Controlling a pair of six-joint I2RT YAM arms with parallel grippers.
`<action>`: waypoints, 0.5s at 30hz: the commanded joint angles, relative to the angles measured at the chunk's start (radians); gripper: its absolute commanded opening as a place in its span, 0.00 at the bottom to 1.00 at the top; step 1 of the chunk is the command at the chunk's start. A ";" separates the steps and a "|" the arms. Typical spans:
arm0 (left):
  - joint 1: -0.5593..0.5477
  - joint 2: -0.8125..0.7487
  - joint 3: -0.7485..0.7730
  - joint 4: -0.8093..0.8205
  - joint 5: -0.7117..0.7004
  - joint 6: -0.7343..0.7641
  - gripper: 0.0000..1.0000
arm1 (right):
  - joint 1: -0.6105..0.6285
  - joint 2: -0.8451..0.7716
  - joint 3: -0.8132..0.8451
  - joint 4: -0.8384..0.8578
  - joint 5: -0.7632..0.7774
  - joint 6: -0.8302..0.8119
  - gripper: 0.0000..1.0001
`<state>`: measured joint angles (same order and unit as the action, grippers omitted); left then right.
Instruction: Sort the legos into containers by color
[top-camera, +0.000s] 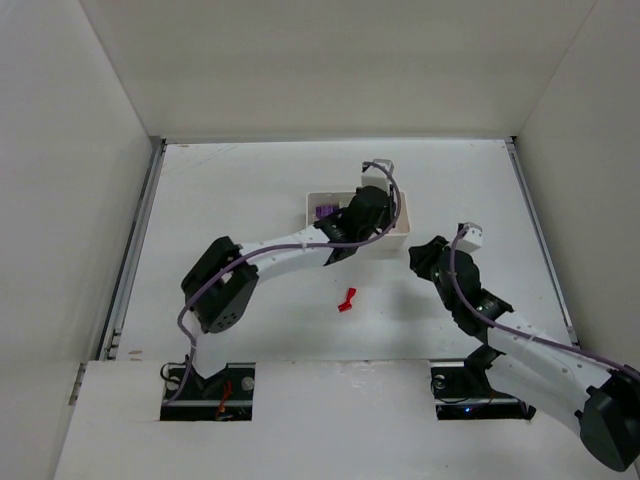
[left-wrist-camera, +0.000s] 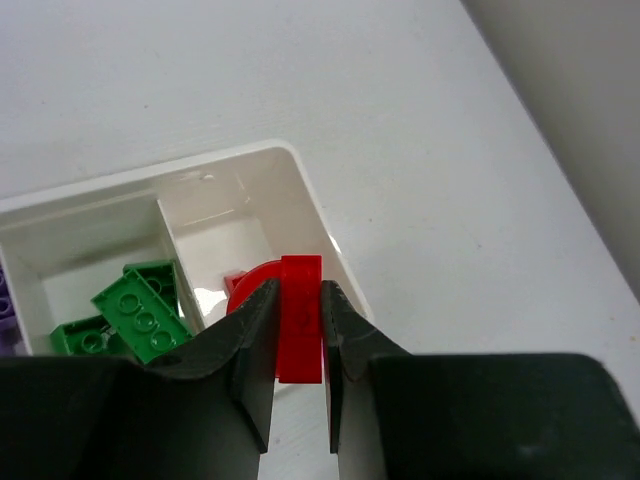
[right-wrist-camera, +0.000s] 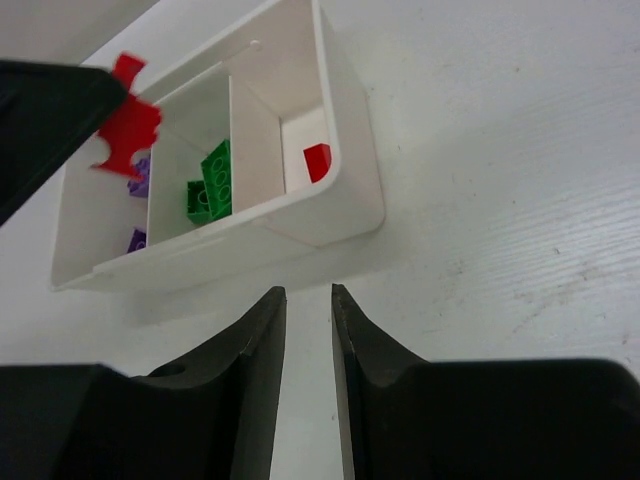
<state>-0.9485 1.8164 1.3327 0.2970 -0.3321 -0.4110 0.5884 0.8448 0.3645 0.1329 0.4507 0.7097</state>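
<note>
Two matte-black left fingers (left-wrist-camera: 245, 350) pinch a flat glossy red brick (left-wrist-camera: 300, 320).

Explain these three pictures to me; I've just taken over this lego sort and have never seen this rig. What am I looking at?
These are two robot arms bolted at the near edge of a white table. The wide picture looks down from above and behind them. The other two come from a camera on each wrist, looking past its own fingers. The white tray has three compartments: purple legos at one end, green legos in the middle, one red lego at the other end. The left end effector is over the tray, shut on a red piece. The right end effector hangs near the tray, jaws almost together with nothing between. A loose red lego lies on the table.
</note>
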 joint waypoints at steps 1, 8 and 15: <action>0.026 0.096 0.118 -0.012 0.028 0.035 0.10 | -0.005 -0.042 -0.009 0.007 0.022 0.024 0.32; 0.037 0.222 0.249 -0.036 0.048 0.046 0.20 | -0.002 -0.098 -0.024 0.013 0.026 0.014 0.55; 0.046 0.210 0.246 -0.025 0.057 0.041 0.43 | 0.018 -0.067 -0.021 0.013 0.017 0.008 0.57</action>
<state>-0.9085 2.0792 1.5421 0.2455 -0.2832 -0.3805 0.5915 0.7685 0.3443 0.1196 0.4599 0.7227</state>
